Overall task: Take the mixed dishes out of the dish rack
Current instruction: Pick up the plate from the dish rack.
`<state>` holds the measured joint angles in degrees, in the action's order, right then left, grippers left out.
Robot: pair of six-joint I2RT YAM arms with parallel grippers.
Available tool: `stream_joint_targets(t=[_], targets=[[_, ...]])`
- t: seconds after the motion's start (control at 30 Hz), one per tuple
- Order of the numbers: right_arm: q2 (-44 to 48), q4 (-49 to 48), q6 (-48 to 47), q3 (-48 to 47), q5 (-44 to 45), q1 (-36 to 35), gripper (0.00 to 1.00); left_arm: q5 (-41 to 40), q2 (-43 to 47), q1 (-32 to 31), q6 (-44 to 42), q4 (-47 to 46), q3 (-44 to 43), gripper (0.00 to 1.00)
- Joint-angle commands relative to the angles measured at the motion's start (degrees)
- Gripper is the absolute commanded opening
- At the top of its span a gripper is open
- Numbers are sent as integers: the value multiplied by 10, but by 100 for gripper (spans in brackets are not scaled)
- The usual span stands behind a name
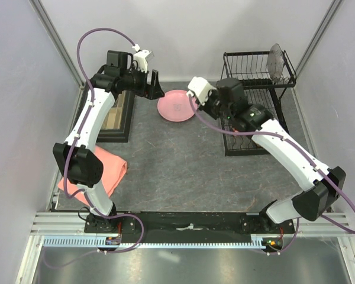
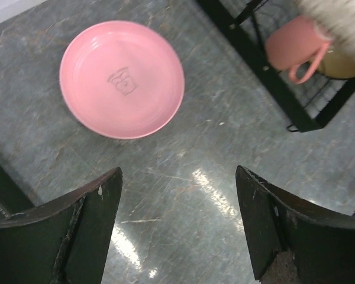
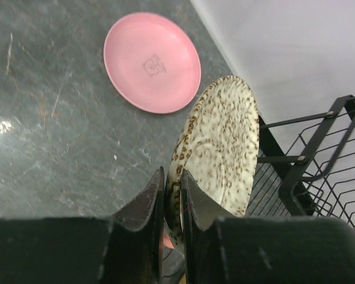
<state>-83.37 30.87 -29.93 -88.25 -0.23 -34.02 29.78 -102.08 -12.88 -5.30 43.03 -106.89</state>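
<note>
My right gripper [image 3: 171,174] is shut on the rim of the speckled grey-beige plate [image 3: 219,142] and holds it upright, just left of the black wire dish rack [image 3: 307,160]. In the top view the plate [image 1: 200,89] is beside the rack [image 1: 260,56]. The large pink plate [image 1: 176,106] lies flat on the table, also in the left wrist view [image 2: 121,77]. My left gripper [image 2: 178,171] is open and empty above bare table, near the pink plate. The salmon-pink mug [image 2: 296,44] and the amber bowl [image 2: 343,65] sit in the rack's lower tier.
A grey speckled disc [image 1: 276,62] stands upright in the rack's upper tier. A dark rectangular tray [image 1: 115,118] lies at the left wall. A folded salmon-pink cloth [image 1: 100,168] lies front left. Walls close in the table on three sides.
</note>
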Motion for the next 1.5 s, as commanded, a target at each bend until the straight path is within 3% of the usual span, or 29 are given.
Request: stream_joint_targets(t=[0.0, 0.67, 1.3, 1.47], targets=[[45, -99, -57, 39, 121, -41, 0, 71, -14, -1, 43, 26, -43, 83], [19, -252, -152, 164, 301, -228, 0, 181, -60, -2, 118, 12, -49, 82], [-25, -281, -162, 164, 325, -264, 0, 201, -96, -14, 142, -8, -45, 81], [-31, -287, -162, 164, 328, -270, 0, 206, -107, -21, 144, -12, -45, 75]])
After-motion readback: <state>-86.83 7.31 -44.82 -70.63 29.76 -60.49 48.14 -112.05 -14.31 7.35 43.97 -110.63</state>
